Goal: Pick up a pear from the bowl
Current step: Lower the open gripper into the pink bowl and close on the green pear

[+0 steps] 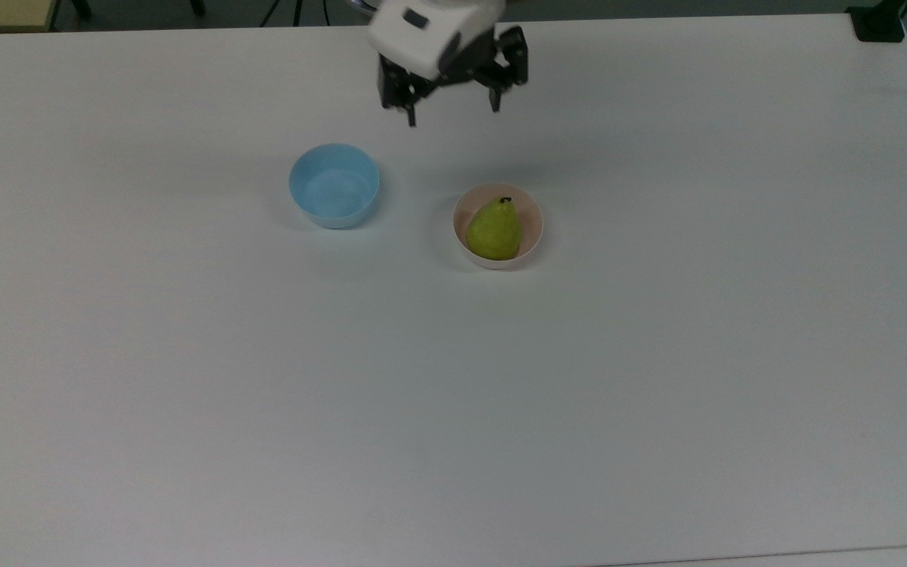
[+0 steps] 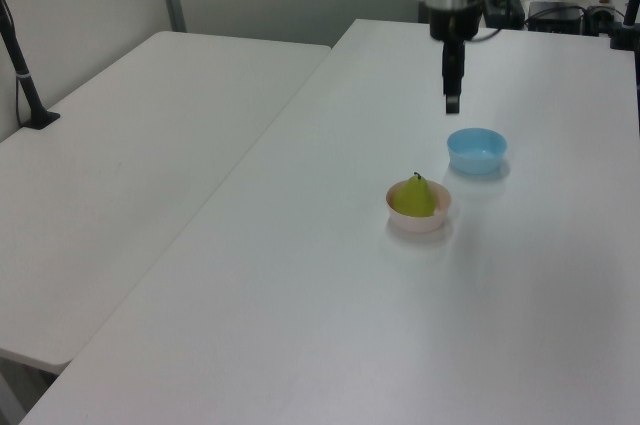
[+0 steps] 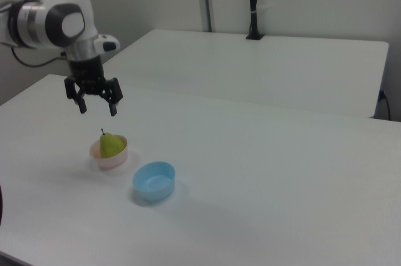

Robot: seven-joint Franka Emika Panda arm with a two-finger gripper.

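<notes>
The pear sat in the pale pink bowl, stem end up and leaning a little, its short dark stem near the bowl's far rim in the top view. In the left view the pear rose above the rim of the bowl, and in the right view the pear likewise stood proud of the bowl. The bowl rested on the white table.

Taking the pink bowl as the landmark: the light blue bowl stood near it on the table, apart from it, to the top view's left and slightly farther up; it held nothing. In the left view the blue bowl lay beyond the pink one and toward the left view's right, and in the right view the blue bowl lay nearer the camera and toward the right view's right.

The hand hung in the air above the table, not touching the pink bowl or the pear. In the top view it lay beyond the pink bowl, slightly toward the top view's left. In the right view the hand hovered above the pear, just toward the right view's left, its fingers spread wide and pointing down with nothing between them. In the left view the hand hung edge-on above the blue bowl.
</notes>
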